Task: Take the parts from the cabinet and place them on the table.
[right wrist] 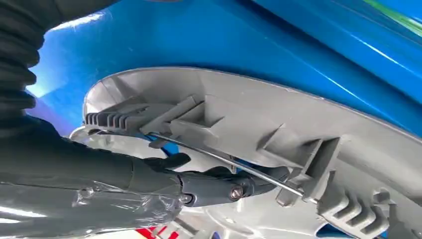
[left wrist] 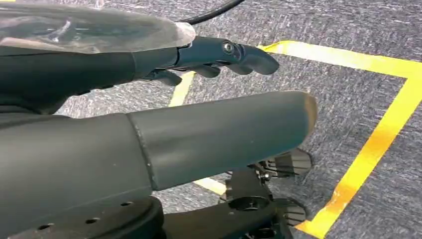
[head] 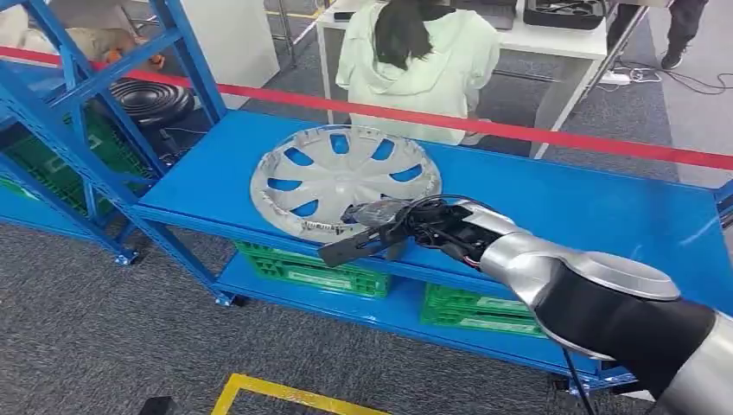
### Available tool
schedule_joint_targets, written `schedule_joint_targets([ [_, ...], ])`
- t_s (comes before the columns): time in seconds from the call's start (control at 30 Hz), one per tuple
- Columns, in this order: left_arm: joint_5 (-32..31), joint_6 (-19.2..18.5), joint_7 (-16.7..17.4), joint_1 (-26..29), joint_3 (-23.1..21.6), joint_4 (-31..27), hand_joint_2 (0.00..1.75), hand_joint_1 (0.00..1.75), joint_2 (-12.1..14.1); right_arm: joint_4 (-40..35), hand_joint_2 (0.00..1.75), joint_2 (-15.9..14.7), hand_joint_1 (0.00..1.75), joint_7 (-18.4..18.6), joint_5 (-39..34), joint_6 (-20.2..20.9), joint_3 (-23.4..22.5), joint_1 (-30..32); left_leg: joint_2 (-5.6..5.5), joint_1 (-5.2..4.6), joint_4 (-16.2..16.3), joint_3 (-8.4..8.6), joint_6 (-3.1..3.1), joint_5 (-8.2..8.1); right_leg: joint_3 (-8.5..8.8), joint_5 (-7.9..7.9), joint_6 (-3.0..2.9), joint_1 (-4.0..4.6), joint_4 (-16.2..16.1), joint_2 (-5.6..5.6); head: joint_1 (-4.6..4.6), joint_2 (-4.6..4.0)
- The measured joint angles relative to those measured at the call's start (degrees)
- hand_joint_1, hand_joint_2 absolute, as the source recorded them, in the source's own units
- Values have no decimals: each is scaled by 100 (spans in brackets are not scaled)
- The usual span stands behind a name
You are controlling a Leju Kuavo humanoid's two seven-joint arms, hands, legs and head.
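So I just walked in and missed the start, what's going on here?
The robot's right hand is at the near rim of a grey hubcap lying on the blue shelf. In the right wrist view its fingers reach inside the rim, though a firm grip isn't clear. The left hand hangs over the floor, holding nothing. A person stands behind the red tape.

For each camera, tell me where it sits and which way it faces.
Head view: high on the body, looking down at the blue shelf and hubcap; right hand shows.
Left wrist view: behind the left hand, facing carpet with yellow tape.
Right wrist view: behind the right hand, at the hubcap's rim.
Head and right wrist views share hubcap and hand.
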Motion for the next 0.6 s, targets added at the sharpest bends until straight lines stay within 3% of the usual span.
schedule_joint_targets([
  [0.03, -7, -2, 0, 0, 0, 0, 0, 0, 0, 0, 175, 7, 24, -9, -2, -11, 4, 0, 0, 0, 0, 0, 0, 0, 0, 0, 0, 0, 0, 0, 0, 0],
  [0.07, -7, -11, 0, 0, 0, 0, 0, 0, 0, 2, 175, 9, 175, -20, -4, -15, 4, 1, 0, 0, 0, 0, 0, 0, 0, 0, 0, 0, 0, 0, 0, 0],
  [0.6, -24, -35, 4, -3, 0, 0, 0, 0, -7, 15, 175, 31, 175, -217, -492, -79, -245, 46, -2, 0, 0, -1, 3, 2, -1, 1, 0, 0, 0, -1, 0, 0],
])
